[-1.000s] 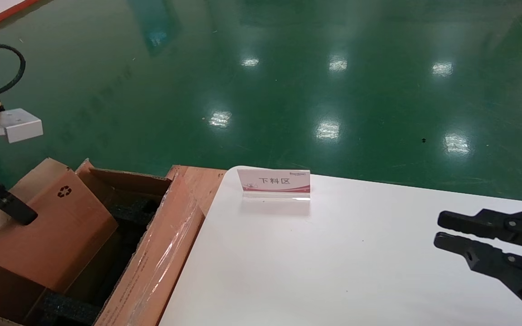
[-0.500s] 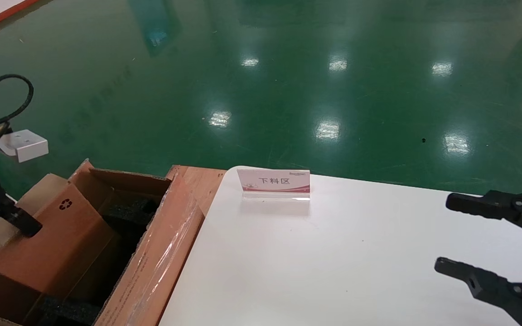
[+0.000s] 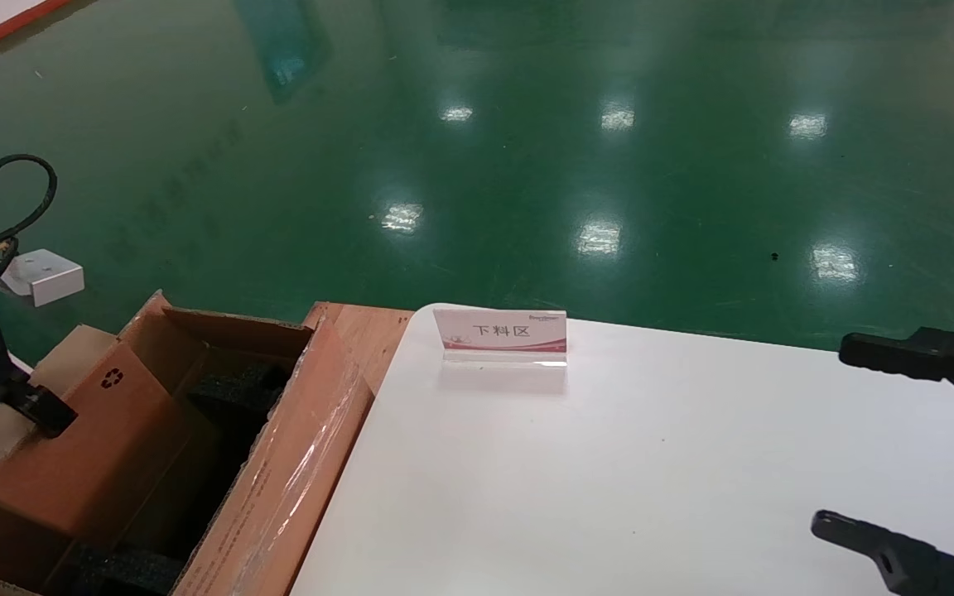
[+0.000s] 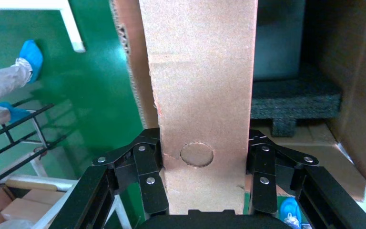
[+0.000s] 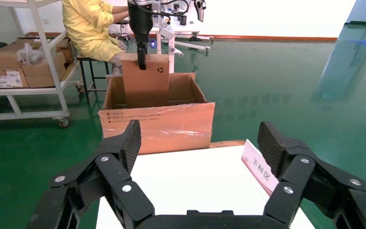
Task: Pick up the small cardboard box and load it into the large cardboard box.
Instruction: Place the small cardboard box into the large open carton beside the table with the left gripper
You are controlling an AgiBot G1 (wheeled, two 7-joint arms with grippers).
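Observation:
The small cardboard box (image 3: 96, 447), flat and brown with a black recycling symbol, stands tilted and partly down inside the large cardboard box (image 3: 295, 463) at the left. My left gripper (image 3: 42, 410) is shut on the small box's upper edge. In the left wrist view the small box's narrow tan edge (image 4: 202, 105) with a round punch-out fills the gap of that gripper (image 4: 203, 183). Black foam (image 4: 295, 98) lies inside the carton. My right gripper (image 3: 854, 443) is wide open and empty over the white table (image 3: 609, 463) at the right; the right wrist view shows it (image 5: 200, 143) empty too.
A small acrylic sign (image 3: 500, 335) stands at the table's far edge. A wooden board (image 3: 365, 331) lies beside the carton's taped flap. The green floor (image 3: 477, 149) lies beyond. In the right wrist view a person in yellow (image 5: 93, 28) sits behind the carton near shelves (image 5: 24, 62).
My left gripper has lowered the small box deeper into the large carton. My right gripper has opened wide.

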